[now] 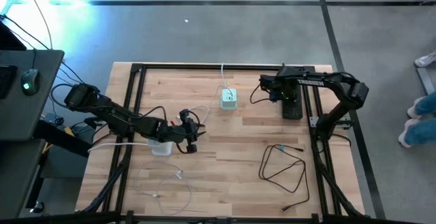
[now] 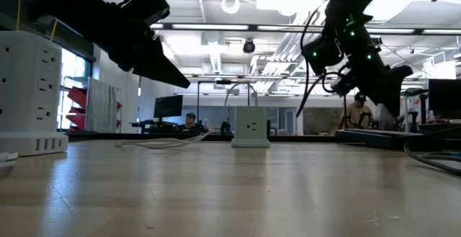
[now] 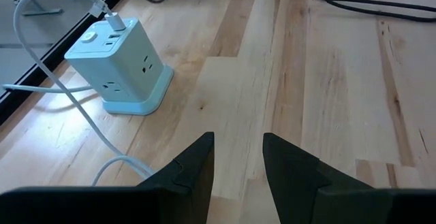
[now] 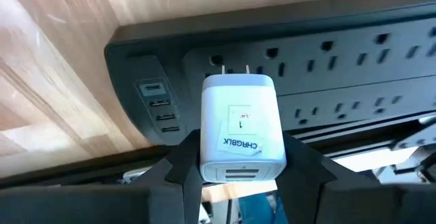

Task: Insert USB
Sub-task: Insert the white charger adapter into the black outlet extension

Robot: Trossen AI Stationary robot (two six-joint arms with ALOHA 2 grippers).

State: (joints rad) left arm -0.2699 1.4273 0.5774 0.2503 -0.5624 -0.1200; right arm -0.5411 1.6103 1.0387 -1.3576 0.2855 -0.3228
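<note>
Right gripper (image 4: 235,157) is clamped on a white charger (image 4: 242,129), one finger on each flank, prongs pointing away from the wrist. The label on its face reads "1" and "CHRGBLK". I see the prongs just short of the black power strip (image 4: 327,60), lined up near an outlet at the strip's end; whether they touch I can't tell. The strip's USB ports (image 4: 158,103) sit on the angled end face beside the charger. In the high view the right gripper (image 1: 267,88) hangs at the far right part of the bench (image 1: 231,176), over the strip (image 1: 292,105), which lies along the bench's right rail.

Left gripper (image 3: 238,159) is empty, fingers parted with a modest gap and bare wood showing between them. It hovers off the bench, left of centre in the high view (image 1: 191,137). Ahead of it stands a pale green outlet cube (image 3: 121,64) with a white cable (image 3: 51,54) plugged into its top; the cable loops back past the gripper. From above I find the cube (image 1: 229,99) at the far middle of the bench, well apart from both grippers.

A white block (image 1: 160,146) lies under the left arm. A black cable (image 1: 283,166) loops on the near right bench. More thin white cable (image 1: 167,180) lies near left.
</note>
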